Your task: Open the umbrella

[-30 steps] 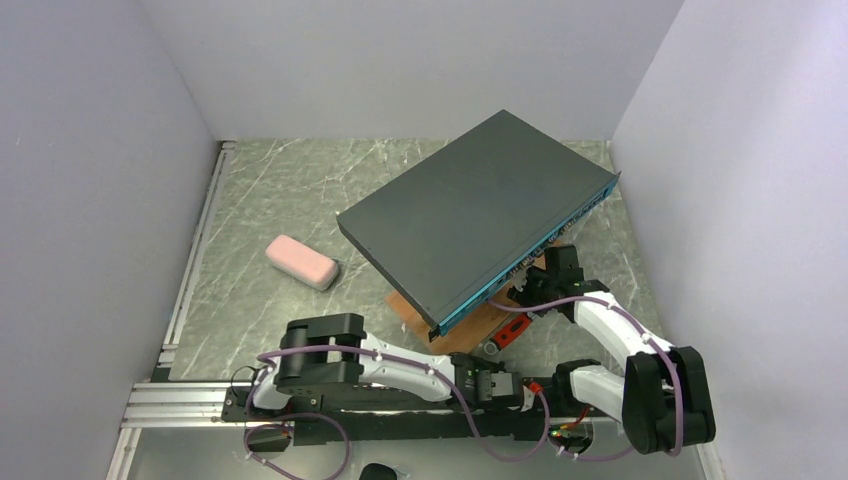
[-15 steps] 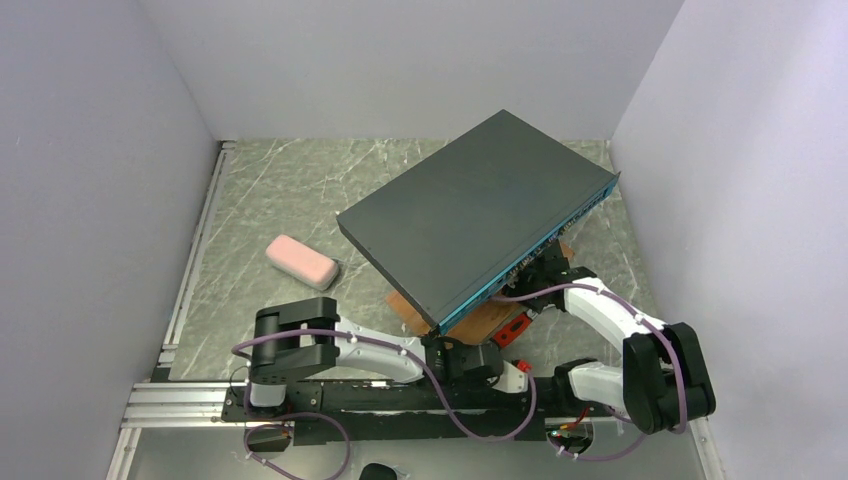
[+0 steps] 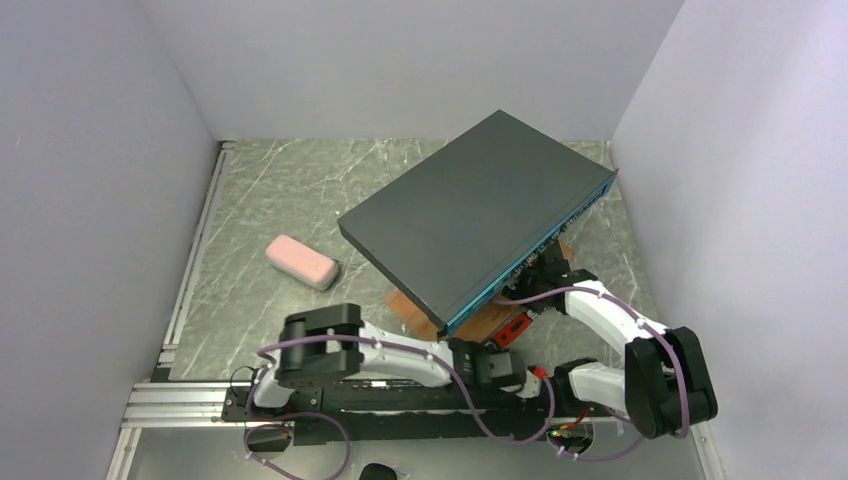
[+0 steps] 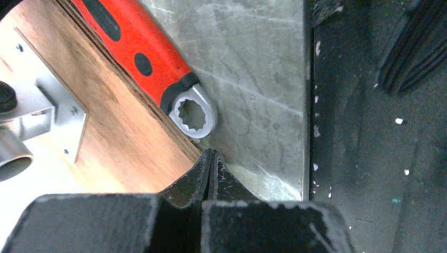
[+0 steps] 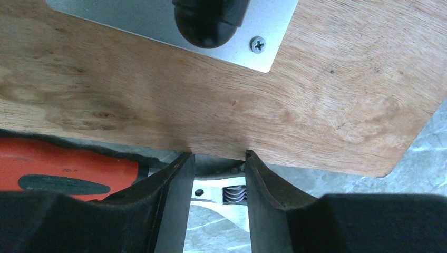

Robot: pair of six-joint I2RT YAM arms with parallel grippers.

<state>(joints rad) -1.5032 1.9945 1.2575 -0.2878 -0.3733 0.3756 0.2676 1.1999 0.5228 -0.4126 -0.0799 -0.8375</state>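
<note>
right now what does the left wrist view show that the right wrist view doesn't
Only the left wrist view shows the wrench's ring end, lying by the wooden board, a grey tube and the black rail at the right. Only the right wrist view shows a ridged silver part just below the board's edge. Both show that board, the red wrench handle, a metal plate and the marble table. Neither shows the umbrella, seen only from the top view.
</note>
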